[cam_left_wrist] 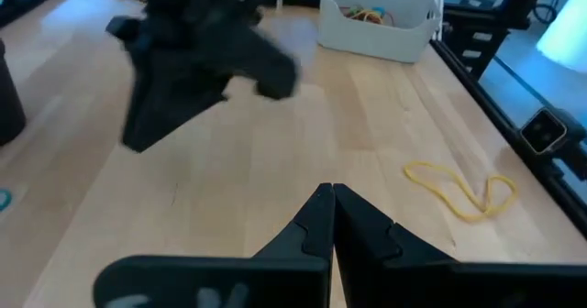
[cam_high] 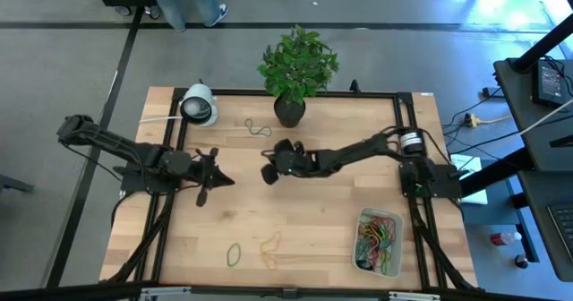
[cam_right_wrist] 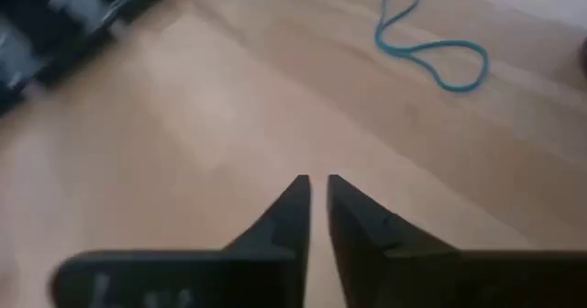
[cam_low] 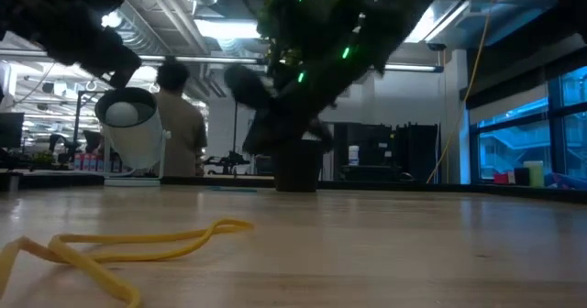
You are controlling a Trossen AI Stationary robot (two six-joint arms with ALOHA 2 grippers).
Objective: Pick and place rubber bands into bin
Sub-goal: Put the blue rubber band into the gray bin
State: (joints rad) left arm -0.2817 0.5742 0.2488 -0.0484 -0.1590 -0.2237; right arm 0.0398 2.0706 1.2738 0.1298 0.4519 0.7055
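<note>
The bin (cam_high: 378,241), a pale shallow tray at the table's near right, holds several coloured rubber bands (cam_high: 380,234); it also shows in the left wrist view (cam_left_wrist: 376,19). Loose bands lie flat on the wood: a green one (cam_high: 235,253) and a yellow one (cam_high: 271,247) near the near edge, and a teal one (cam_high: 257,127) beside the plant pot. My right gripper (cam_high: 266,172) hovers at mid-table with fingers slightly open and nothing between them (cam_right_wrist: 316,184); the teal band (cam_right_wrist: 431,42) lies ahead of it. My left gripper (cam_high: 219,177) is left of centre, shut and empty (cam_left_wrist: 332,193).
A dark plant pot (cam_high: 289,108) with a leafy plant stands at the far middle, and a white round device (cam_high: 199,104) at the far left. A black frame runs along the table's edges. In the low view the yellow band (cam_low: 119,244) lies close by. A person stands beyond the far edge.
</note>
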